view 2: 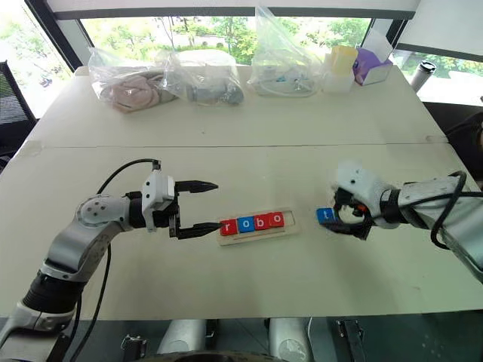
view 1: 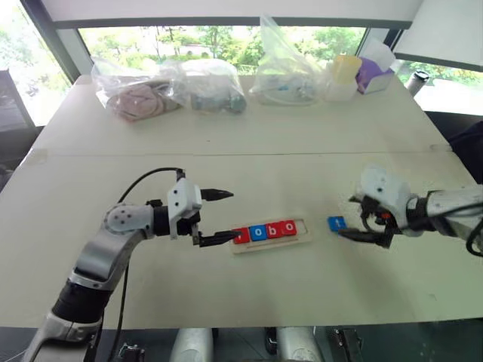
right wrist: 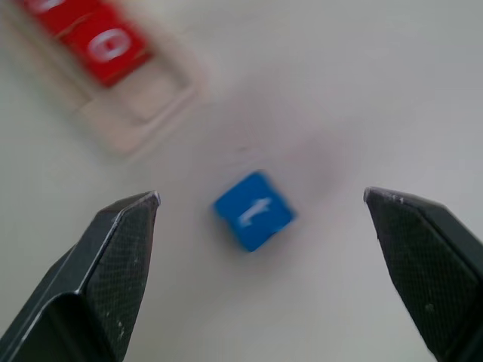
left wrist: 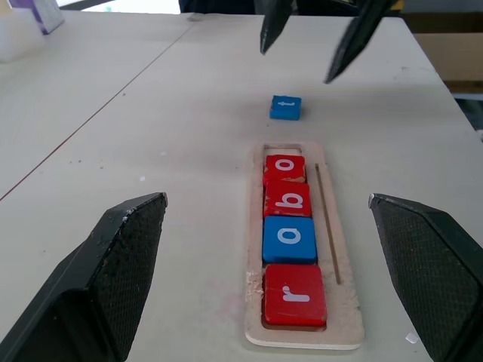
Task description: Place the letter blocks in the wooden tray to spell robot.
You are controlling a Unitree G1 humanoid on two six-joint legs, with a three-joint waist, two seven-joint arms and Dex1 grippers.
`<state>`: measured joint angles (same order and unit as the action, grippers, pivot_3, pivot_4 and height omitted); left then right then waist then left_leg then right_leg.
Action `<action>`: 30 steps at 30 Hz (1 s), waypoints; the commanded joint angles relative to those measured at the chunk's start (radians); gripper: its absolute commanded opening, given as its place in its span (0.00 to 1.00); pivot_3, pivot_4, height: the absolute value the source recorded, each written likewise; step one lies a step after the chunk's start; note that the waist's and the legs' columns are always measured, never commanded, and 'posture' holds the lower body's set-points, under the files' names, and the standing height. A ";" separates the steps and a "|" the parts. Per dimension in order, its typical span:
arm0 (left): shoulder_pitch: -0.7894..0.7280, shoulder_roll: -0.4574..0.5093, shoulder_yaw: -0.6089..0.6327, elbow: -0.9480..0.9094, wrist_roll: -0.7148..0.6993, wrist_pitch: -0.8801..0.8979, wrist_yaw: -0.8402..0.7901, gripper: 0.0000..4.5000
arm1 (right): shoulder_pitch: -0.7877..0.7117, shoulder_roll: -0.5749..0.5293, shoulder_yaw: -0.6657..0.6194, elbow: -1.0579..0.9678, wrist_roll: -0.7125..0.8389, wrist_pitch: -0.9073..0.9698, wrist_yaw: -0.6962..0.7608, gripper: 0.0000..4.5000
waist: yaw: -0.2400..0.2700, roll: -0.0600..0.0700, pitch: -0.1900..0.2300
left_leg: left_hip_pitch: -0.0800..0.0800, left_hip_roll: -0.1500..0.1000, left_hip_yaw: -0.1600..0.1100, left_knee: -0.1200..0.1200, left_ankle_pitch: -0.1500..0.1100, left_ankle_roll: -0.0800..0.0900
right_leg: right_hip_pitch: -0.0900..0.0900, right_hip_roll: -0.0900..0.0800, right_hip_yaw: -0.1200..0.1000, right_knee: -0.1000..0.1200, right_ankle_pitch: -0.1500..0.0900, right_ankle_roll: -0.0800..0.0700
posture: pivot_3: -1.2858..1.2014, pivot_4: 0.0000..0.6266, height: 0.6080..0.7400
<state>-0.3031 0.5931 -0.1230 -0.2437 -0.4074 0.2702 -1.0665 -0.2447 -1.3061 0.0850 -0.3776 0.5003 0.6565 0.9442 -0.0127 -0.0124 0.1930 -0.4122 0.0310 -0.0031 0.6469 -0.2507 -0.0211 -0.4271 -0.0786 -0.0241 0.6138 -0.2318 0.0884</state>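
Note:
The wooden tray (view 1: 305,228) lies mid-table and holds several letter blocks in a row: red r (left wrist: 294,296), blue o (left wrist: 287,237), red b (left wrist: 287,200) and red o (left wrist: 284,167). The slot at its right end is bare. A blue t block (view 1: 336,223) lies flat on the table just right of the tray. My left gripper (view 1: 228,216) is open at the tray's left end, with its lower fingertip by the r block. My right gripper (right wrist: 260,197) hangs open over the t block, holding nothing.
Clear plastic bags (view 1: 170,89) of odds and ends line the table's far edge. Beside them stand a yellow-lidded container (view 1: 344,75) and a purple box (view 1: 373,75). A seam (view 1: 241,154) crosses the table behind the tray.

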 commanded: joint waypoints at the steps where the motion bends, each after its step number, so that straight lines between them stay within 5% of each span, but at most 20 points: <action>1: -0.022 0.004 0.027 -0.007 -0.020 -0.015 -0.011 1.00 | -0.023 0.012 0.032 0.142 -0.137 -0.239 0.130 1.00 | -0.001 0.000 0.000 | 0.000 0.000 0.000 0.001 0.000 0.000 | 0.000 0.000 0.000 0.000 0.000 0.000 | 0.52 0.24 1.00; 16: -0.008 0.005 0.023 -0.035 -0.035 0.005 0.002 1.00 | -0.172 0.230 0.112 0.488 -0.332 -0.431 0.300 1.00 | 0.003 0.000 0.000 | 0.002 0.000 0.000 0.002 0.000 0.000 | 0.000 0.000 0.000 0.005 0.004 -0.005 | 0.52 0.24 1.00; 30: 0.003 0.007 0.022 -0.060 -0.032 0.015 0.013 1.00 | -0.232 0.299 0.117 0.590 -0.395 -0.453 0.341 1.00 | 0.003 0.000 0.000 | 0.003 0.000 0.000 0.004 0.001 -0.001 | 0.001 0.000 0.000 0.007 0.004 -0.005 | 0.52 0.24 1.00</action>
<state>-0.3042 0.5954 -0.1220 -0.2722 -0.4257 0.2908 -1.0597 -0.4623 -1.0122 0.2197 0.2097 0.1158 0.2099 1.2806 -0.0099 -0.0124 0.1930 -0.4088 0.0312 -0.0034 0.6507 -0.2501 -0.0218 -0.4260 -0.0781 -0.0237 0.6217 -0.2280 0.0833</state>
